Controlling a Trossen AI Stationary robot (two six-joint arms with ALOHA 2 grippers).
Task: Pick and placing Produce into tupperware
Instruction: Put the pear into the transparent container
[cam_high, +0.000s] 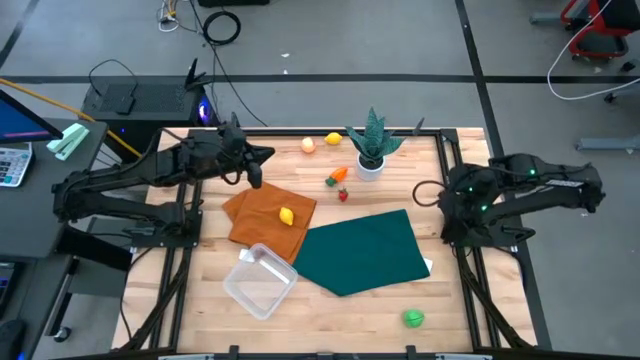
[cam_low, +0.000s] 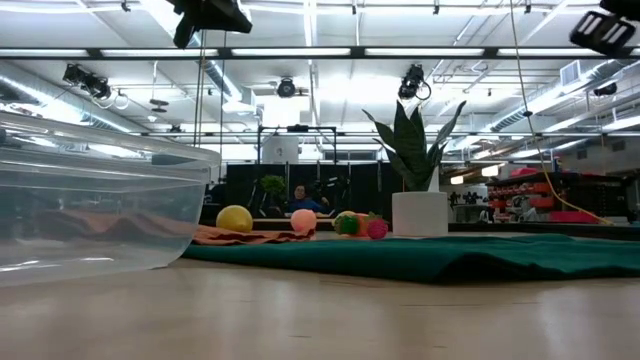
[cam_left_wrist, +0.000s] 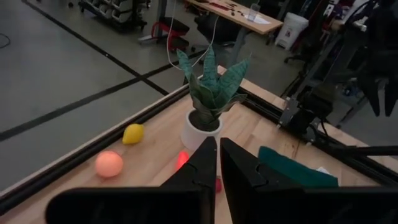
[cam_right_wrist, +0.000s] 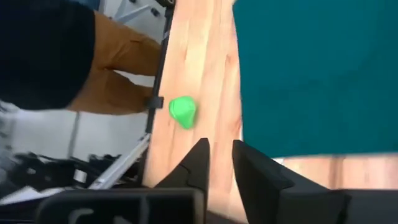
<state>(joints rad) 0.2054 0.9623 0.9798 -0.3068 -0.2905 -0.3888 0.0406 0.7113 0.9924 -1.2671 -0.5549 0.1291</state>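
Note:
The clear tupperware (cam_high: 260, 280) (cam_low: 90, 205) stands on the wood near the front left, with nothing in it. Produce lies scattered: a yellow piece (cam_high: 287, 215) on the orange cloth (cam_high: 262, 212), a peach ball (cam_high: 308, 145) (cam_left_wrist: 109, 163), a lemon (cam_high: 334, 139) (cam_left_wrist: 133, 133), an orange piece (cam_high: 338, 176), a red one (cam_high: 343, 195) and a green one (cam_high: 413, 318) (cam_right_wrist: 183, 112). My left gripper (cam_high: 265, 155) (cam_left_wrist: 217, 144) hangs shut above the table's far left, holding nothing. My right gripper (cam_high: 448, 203) (cam_right_wrist: 219, 149) hovers at the right edge, its fingers slightly apart and holding nothing.
A spiky green plant in a white pot (cam_high: 371, 148) (cam_left_wrist: 208, 93) stands at the far middle. A dark green cloth (cam_high: 365, 250) (cam_right_wrist: 311, 68) covers the table's right middle. A person's legs (cam_right_wrist: 118, 68) show beyond the table's edge in the right wrist view.

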